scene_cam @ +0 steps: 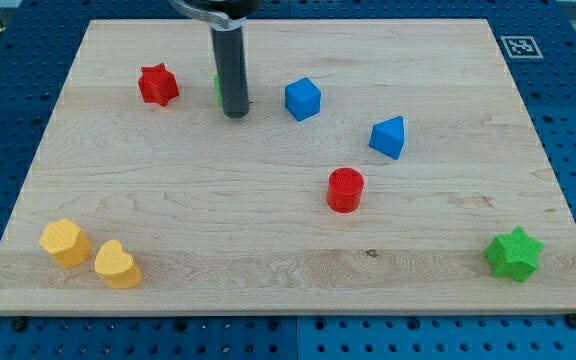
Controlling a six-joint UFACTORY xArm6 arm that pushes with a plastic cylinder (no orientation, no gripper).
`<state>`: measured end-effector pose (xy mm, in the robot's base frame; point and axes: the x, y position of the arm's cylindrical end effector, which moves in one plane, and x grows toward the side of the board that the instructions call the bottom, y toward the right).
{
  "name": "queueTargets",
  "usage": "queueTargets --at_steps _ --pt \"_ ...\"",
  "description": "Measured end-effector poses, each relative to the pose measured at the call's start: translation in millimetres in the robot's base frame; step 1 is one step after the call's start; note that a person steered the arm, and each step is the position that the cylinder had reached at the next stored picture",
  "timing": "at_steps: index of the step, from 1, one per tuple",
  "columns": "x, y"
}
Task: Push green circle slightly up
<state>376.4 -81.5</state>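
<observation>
Green circle (218, 88) behind my tip (235, 114)

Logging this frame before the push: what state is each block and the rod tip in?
my tip: down on the board, in front of the green circle.
green circle: mostly hidden, only a sliver shows.
red star: untouched.
blue cube: untouched.
blue block: untouched.
red cylinder: upright.
green star: alone.
two yellow blocks: adjacent.

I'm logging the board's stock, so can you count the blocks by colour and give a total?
Red: 2, a star and a cylinder
Blue: 2, a cube and a wedge-like block
Yellow: 2, and
Green: 2, a star and a sliver mostly hidden behind my tip
Total: 8
</observation>
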Motion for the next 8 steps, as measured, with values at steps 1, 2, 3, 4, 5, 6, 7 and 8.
queueTargets --at_steps 1,2,3,4,5,6,7,8 --pt "0 -20" --pt "-10 -20" --pt "-29 -22" --pt "-40 -22" --pt "-59 -21" --pt "-73 -21" --pt "-74 -13" --pt "-74 -8"
